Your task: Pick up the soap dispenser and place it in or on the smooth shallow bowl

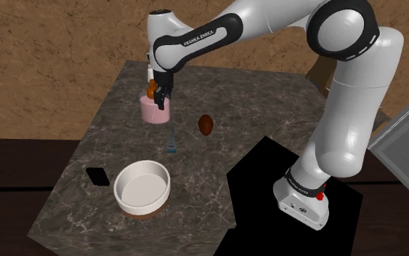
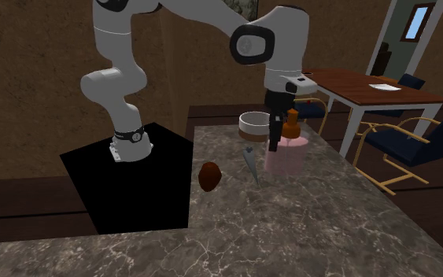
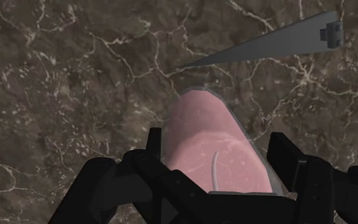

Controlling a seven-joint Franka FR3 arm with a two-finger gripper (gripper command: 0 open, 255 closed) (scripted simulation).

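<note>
The soap dispenser [image 1: 155, 110] has a pink body and an orange-brown pump top [image 2: 292, 120]. It stands upright near the far side of the marble table [image 1: 217, 189]. My gripper [image 1: 160, 94] comes down on it from above, and its black fingers [image 3: 156, 147] clasp the pink body [image 3: 206, 143] on both sides. Whether its base still touches the table I cannot tell. The shallow bowl [image 1: 143, 188] is white with a brown foot and stands near the table's front in the shoulder view. Behind the arm, the bowl [image 2: 255, 123] also appears in the second exterior view.
A brown egg-shaped object [image 1: 205, 125] lies right of the dispenser in the shoulder view, and a thin grey-blue pointed object [image 1: 171, 142] lies roughly between the dispenser and the bowl. A flat black slab [image 1: 97, 176] lies just left of the bowl in the shoulder view. A table and chairs [image 2: 385, 94] stand beyond.
</note>
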